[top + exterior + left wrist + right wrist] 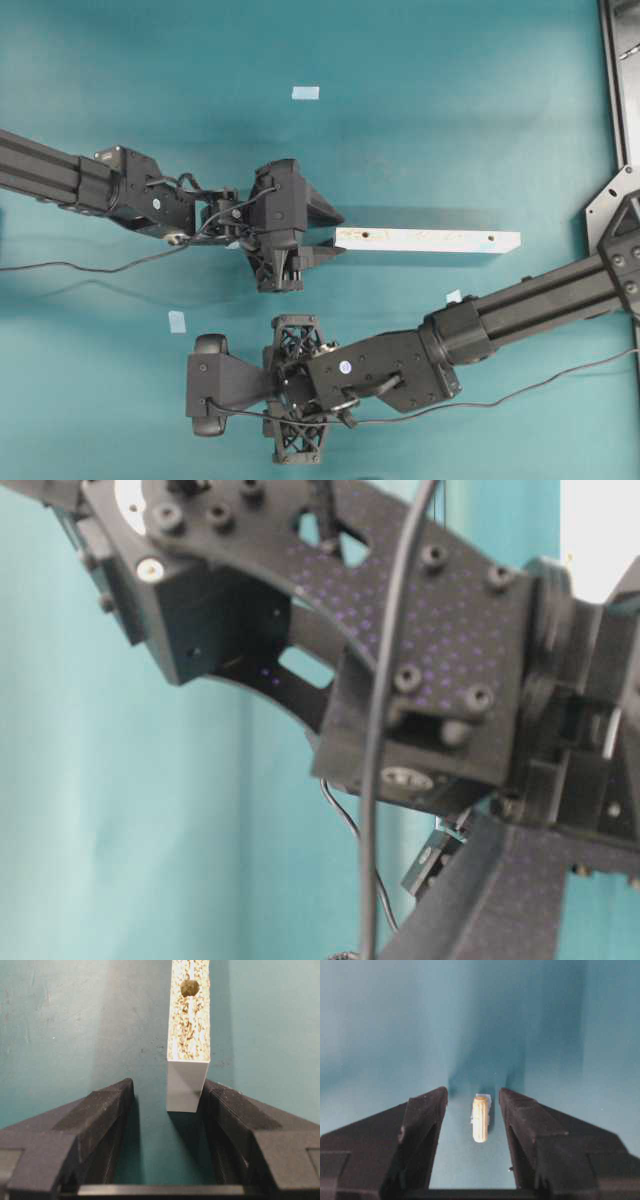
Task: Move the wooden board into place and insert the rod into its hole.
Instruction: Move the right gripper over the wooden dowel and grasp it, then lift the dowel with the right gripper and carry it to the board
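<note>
The wooden board [427,240] lies on the teal table at mid-right, pale and speckled, with a dark hole [190,988] near its left end. My left gripper [338,233] stands open around that end. In the left wrist view the board's white end face [186,1085] sits against the right finger [225,1110], with a wide gap to the left finger [107,1110]. The rod [480,1119], a short ribbed cream dowel, lies on the table between the fingers of my open right gripper [473,1095], with a gap on each side. In the overhead view the right gripper hides the rod.
Light-blue tape squares lie on the table at the back [305,93], front left [177,321] and beside the right arm [453,296]; another [483,1100] is under the rod's far end. A black metal frame [620,80] borders the right edge. Blurred arm parts [420,680] fill the table-level view.
</note>
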`<state>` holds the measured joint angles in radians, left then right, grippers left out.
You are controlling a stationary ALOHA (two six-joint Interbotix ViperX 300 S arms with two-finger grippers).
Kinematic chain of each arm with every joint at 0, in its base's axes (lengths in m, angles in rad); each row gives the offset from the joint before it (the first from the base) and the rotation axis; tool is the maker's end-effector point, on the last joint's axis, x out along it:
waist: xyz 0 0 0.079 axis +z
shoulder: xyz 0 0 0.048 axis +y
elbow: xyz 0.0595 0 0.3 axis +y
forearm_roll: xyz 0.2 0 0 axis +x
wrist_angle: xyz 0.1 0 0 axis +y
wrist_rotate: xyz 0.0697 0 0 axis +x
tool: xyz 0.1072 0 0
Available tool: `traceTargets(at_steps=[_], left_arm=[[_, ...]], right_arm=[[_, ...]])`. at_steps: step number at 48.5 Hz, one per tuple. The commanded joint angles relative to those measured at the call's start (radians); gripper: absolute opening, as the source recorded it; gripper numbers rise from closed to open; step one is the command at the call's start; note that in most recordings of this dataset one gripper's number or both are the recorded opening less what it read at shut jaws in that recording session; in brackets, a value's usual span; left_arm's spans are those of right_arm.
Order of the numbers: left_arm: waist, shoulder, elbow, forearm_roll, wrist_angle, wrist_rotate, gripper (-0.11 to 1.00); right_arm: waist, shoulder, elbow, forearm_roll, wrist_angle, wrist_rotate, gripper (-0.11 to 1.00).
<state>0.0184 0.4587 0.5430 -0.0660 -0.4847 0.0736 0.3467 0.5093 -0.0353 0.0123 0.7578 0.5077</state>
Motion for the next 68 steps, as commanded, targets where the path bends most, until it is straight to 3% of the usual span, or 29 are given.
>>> traceTargets(at_steps=[1, 42, 48, 56, 68], left_arm=[[-0.002, -0.009, -0.002, 0.003, 0.005, 0.005, 0.56], [-0.015, -0.009, -0.006, 0.003, 0.005, 0.005, 0.56], [-0.015, -0.009, -0.005, 0.003, 0.005, 0.005, 0.56], [-0.015, -0.009, -0.002, 0.003, 0.005, 0.005, 0.56], [-0.015, -0.009, 0.000, 0.003, 0.005, 0.005, 0.56]], right_arm=[[0.003, -0.023, -0.011, -0.005, -0.002, 0.002, 0.50], [0.003, -0.023, 0.032, -0.012, -0.037, 0.002, 0.48], [0.002, -0.023, 0.032, -0.014, -0.040, 0.002, 0.40], [0.003, -0.023, 0.034, -0.014, -0.031, -0.002, 0.12], [0.005, -0.034, 0.032, -0.014, -0.020, -0.005, 0.10]])
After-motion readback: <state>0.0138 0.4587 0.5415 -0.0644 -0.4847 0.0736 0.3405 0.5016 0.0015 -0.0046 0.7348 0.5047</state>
